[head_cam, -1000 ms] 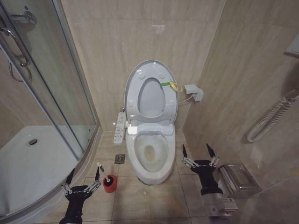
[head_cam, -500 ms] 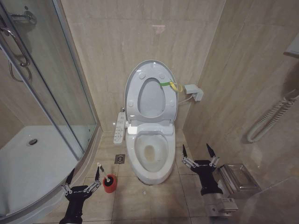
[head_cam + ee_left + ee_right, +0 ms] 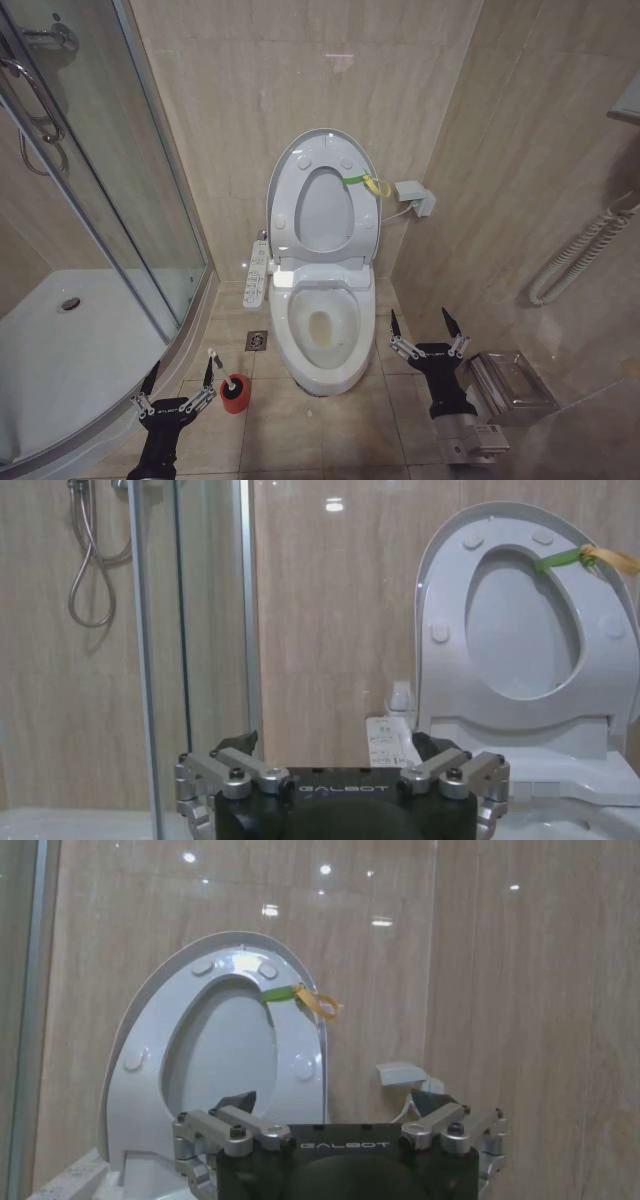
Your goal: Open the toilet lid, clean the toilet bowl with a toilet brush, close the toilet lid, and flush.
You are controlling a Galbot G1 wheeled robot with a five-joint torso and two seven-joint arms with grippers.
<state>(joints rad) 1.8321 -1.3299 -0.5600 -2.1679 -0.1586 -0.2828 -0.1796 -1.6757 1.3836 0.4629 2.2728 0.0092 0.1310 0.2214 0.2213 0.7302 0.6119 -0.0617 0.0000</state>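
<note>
We see the toilet lid (image 3: pixel 322 200) raised upright above the toilet bowl (image 3: pixel 322 325). The toilet brush (image 3: pixel 233 391) stands on the floor beside the left gripper (image 3: pixel 179 372). Both the left and the right gripper (image 3: pixel 420 322) hold their fingers wide, empty.

The toilet lid (image 3: pixel 322 200) stands raised; both spread pincers flank the toilet bowl (image 3: pixel 322 330).

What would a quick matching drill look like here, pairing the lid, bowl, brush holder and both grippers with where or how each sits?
Things:
1. toilet lid
2. toilet bowl
3. toilet brush
4. left gripper
5. right gripper

States:
A. open, right of the bowl
B. raised upright against the wall
C. in its red holder on the floor
D. uncovered
E. open, next to the holder

Pairs: 1-B, 2-D, 3-C, 4-E, 5-A
</note>
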